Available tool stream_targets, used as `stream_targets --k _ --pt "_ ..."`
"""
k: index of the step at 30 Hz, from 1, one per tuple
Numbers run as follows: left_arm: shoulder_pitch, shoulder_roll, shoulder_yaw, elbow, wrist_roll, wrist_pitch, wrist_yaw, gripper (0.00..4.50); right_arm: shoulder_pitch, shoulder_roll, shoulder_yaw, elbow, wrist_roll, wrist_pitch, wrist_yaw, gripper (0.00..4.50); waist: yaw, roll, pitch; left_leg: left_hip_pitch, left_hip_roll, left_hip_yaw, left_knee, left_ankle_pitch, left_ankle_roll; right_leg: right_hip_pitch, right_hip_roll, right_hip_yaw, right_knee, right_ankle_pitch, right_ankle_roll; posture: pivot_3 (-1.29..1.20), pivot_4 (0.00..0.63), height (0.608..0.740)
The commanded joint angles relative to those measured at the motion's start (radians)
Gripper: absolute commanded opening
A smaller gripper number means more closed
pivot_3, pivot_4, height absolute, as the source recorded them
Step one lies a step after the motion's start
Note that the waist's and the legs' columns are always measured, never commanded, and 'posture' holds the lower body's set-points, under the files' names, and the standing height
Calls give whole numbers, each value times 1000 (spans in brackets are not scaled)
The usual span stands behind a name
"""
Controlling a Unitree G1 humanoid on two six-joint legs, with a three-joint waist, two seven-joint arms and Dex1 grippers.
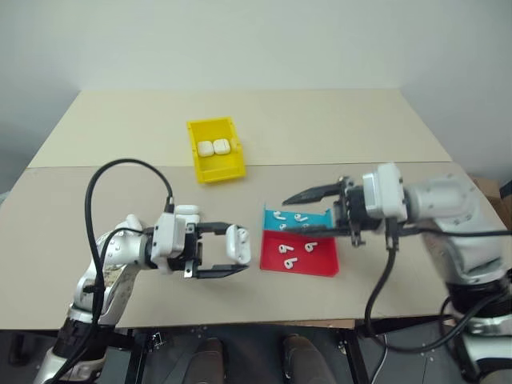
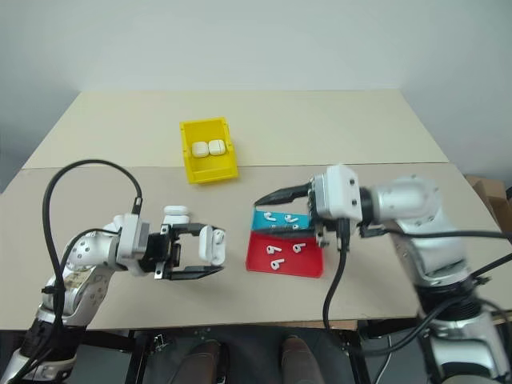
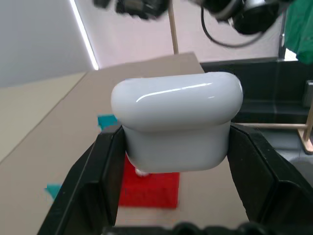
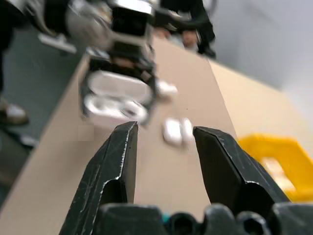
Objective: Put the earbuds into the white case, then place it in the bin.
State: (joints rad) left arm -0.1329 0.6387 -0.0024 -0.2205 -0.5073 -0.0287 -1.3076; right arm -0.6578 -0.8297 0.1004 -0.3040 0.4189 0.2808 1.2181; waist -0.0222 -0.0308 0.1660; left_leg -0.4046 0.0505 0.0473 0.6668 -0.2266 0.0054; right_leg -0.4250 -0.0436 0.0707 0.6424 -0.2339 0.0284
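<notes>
My left gripper (image 1: 237, 254) is shut on a white case (image 1: 238, 243), held level well above the table left of the tray; the same case (image 3: 176, 122) sits clamped between the two black fingers. My right gripper (image 1: 286, 216) hovers over the tray's far end, pointing left, open with nothing between its fingers (image 4: 115, 161). Several earbuds (image 1: 288, 249) lie loose on the red and teal tray (image 1: 318, 261). The yellow bin (image 1: 218, 170) stands farther back on the table with two white cases (image 1: 214, 147) inside.
Another white case (image 1: 188, 210) lies on the table just behind my left wrist. A seam (image 1: 360, 165) runs across the tabletop behind the tray. A black cable (image 1: 120, 168) loops above my left arm.
</notes>
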Motion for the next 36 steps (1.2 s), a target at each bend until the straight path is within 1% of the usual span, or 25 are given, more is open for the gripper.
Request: stream_targets --k 1,3,6,9,12,17,22,30,36 --pt "66 20 48 -57 2 -38 19 2815 -95 -76 114 70 -181 6 52 2270 2 0 0 0 0 0 0 0 0 0 0 0 0 0 0 0 150 740" --pt "122 25 56 -77 11 -57 25 2815 -185 -88 211 154 -282 -5 115 2270 2 0 0 0 0 1 -1 0 0 -1 -1 0 -1 0 -1 0 150 740" --pt "168 19 44 -91 39 -92 40 2815 -294 -70 337 287 -441 -95 178 2270 3 0 0 -1 0 2 -2 0 0 -2 -1 1 -1 0 -1 0 150 740" --pt "175 3 23 -106 58 -93 76 2815 -375 -11 412 411 -507 -122 237 2270 3 0 0 -1 0 2 -2 0 0 -3 -1 0 -1 0 -1 0 150 740" --pt "171 -7 6 -116 66 -86 97 2815 -418 49 462 543 -573 -199 256 2270 4 0 0 -1 0 2 -2 0 0 -3 -1 0 -1 0 -1 0 150 740" --pt "166 -11 -13 -122 83 -82 123 2815 -434 102 484 632 -622 -212 299 2270 9 1 1 -2 0 2 -3 0 0 -3 -1 0 -1 0 -1 0 150 740" --pt "164 -13 -25 -121 86 -89 138 2815 -436 147 507 681 -689 -193 291 2270 6 1 1 -2 0 2 -3 0 0 -3 -1 0 0 0 -1 0 150 740" --pt "155 -17 -50 -119 103 -98 147 2815 -410 170 508 714 -725 -230 298 2270 5 1 1 -1 0 2 -3 0 0 -3 -1 0 1 0 -2 0 150 740" --pt "145 -13 -44 -119 107 -94 163 2815 -415 193 509 765 -744 -244 299 2270 4 1 1 -1 0 2 -3 0 0 -3 -1 0 1 0 -2 0 150 740"
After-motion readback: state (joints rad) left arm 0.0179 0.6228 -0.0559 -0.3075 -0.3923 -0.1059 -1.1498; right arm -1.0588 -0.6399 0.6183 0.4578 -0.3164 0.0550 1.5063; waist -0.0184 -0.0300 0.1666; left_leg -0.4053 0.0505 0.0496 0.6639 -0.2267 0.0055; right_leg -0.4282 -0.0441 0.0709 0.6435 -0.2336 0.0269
